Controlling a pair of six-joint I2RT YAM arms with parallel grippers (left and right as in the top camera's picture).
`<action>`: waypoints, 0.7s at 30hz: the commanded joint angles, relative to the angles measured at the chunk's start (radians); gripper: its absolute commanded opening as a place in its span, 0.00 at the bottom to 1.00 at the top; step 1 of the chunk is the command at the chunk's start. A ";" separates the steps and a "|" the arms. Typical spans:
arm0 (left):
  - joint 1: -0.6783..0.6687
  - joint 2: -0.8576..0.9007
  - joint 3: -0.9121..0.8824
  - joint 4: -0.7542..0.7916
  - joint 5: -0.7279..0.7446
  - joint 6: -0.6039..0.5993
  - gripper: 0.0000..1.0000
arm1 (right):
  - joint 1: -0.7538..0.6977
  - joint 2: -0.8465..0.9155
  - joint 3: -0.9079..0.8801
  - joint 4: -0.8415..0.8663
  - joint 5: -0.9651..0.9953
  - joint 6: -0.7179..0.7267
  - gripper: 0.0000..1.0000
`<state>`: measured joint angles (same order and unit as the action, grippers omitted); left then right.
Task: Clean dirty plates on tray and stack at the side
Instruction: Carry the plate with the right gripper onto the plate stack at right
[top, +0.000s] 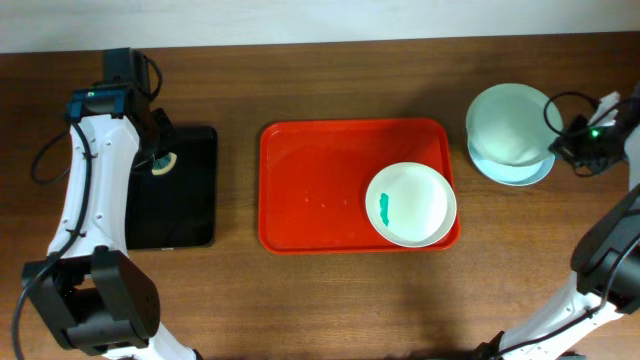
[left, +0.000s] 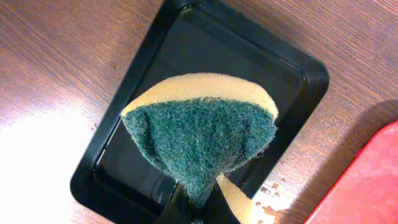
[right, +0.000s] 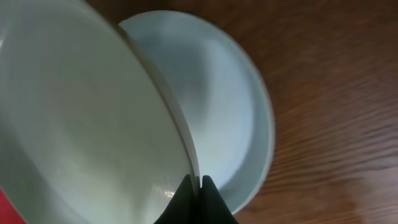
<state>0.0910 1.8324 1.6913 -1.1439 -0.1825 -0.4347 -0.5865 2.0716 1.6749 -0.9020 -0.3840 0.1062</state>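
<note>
A white plate (top: 411, 205) with a teal-green smear lies in the right part of the red tray (top: 310, 190). My right gripper (top: 556, 137) is shut on the rim of a pale-mint plate (top: 508, 122), held tilted over another plate (top: 520, 172) that lies on the table at the far right. In the right wrist view the held plate (right: 81, 118) fills the left, the lower plate (right: 230, 106) lies behind, and the fingers (right: 194, 182) pinch the rim. My left gripper (left: 199, 202) is shut on a green-and-yellow sponge (left: 199, 134) over the black tray (left: 205, 56).
The black tray (top: 195, 190) lies left of the red tray on the wooden table. The sponge (top: 162, 163) shows over its back part under the left arm. A corner of the red tray (left: 367, 186) shows in the left wrist view.
</note>
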 joint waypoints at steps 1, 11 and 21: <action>0.003 0.000 -0.006 0.005 0.004 -0.010 0.00 | -0.004 0.013 -0.011 0.017 0.013 0.008 0.04; 0.003 0.000 -0.006 0.005 0.004 -0.010 0.00 | 0.005 0.013 -0.062 0.032 0.184 0.084 0.13; 0.003 0.000 -0.006 0.005 0.004 -0.009 0.00 | 0.007 -0.039 -0.005 -0.051 -0.018 0.083 0.67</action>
<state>0.0910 1.8324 1.6913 -1.1404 -0.1825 -0.4347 -0.5884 2.0762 1.6211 -0.9218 -0.2764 0.1841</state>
